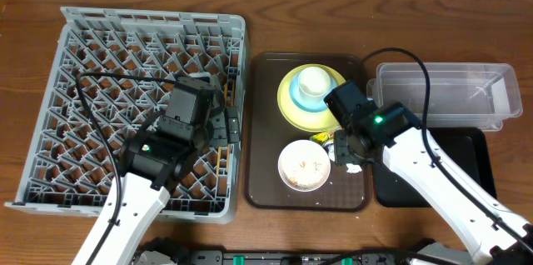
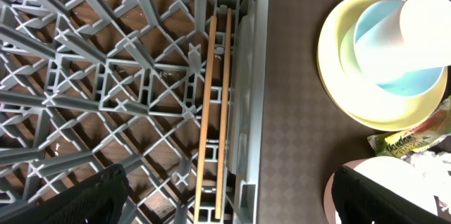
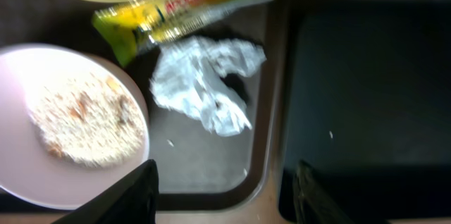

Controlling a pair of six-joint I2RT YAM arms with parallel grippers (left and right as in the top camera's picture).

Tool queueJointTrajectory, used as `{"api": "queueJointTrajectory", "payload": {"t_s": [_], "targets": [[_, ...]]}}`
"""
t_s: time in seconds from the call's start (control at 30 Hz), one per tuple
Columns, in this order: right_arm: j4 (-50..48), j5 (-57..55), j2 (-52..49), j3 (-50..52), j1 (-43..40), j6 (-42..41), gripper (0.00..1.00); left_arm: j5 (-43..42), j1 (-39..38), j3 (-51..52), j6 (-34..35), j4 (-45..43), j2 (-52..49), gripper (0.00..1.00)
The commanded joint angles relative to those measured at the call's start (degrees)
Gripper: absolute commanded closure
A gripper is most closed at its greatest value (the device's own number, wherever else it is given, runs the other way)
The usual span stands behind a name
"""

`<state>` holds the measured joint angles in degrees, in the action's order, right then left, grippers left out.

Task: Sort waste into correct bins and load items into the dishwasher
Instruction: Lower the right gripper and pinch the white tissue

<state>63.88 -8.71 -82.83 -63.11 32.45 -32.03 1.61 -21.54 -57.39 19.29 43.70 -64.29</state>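
Two wooden chopsticks (image 2: 215,111) lie in the grey dish rack (image 1: 83,48) by its right wall. My left gripper (image 2: 229,203) is open and empty just above them. The yellow-green plate (image 1: 287,102) holds a light blue bowl (image 2: 394,83) with a pale cup (image 1: 314,82) in it. The white bowl (image 1: 304,165) holds rice scraps (image 3: 84,118). The snack wrapper (image 3: 183,5) and the crumpled napkin (image 3: 204,83) lie on the brown tray. My right gripper (image 3: 225,196) is open and empty above the tray's near right corner, close to the napkin.
The brown serving tray (image 1: 266,132) sits between the rack and the bins. The clear tub (image 1: 441,90) stands at the back right, with the black tray (image 1: 433,173) in front of it. Cables hang over the rack and the tub.
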Motion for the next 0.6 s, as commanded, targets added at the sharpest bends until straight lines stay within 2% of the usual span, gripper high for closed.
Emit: {"api": "queueJointTrajectory", "payload": {"t_s": [0.0, 0.23, 0.57], "targets": [[-2.1, -1.4, 0.0, 1.7, -0.2, 0.0, 0.43, -0.1, -0.1, -0.9, -0.1, 0.2, 0.0, 0.07], [-9.5, -3.9, -0.1, 8.2, -0.2, -0.1, 0.42, -0.1, -0.1, -0.9, -0.1, 0.2, 0.0, 0.07], [-27.4, -3.3, -0.6, 19.8, -0.2, -0.1, 0.42, -0.1, -0.1, -0.9, -0.1, 0.2, 0.0, 0.07]]}}
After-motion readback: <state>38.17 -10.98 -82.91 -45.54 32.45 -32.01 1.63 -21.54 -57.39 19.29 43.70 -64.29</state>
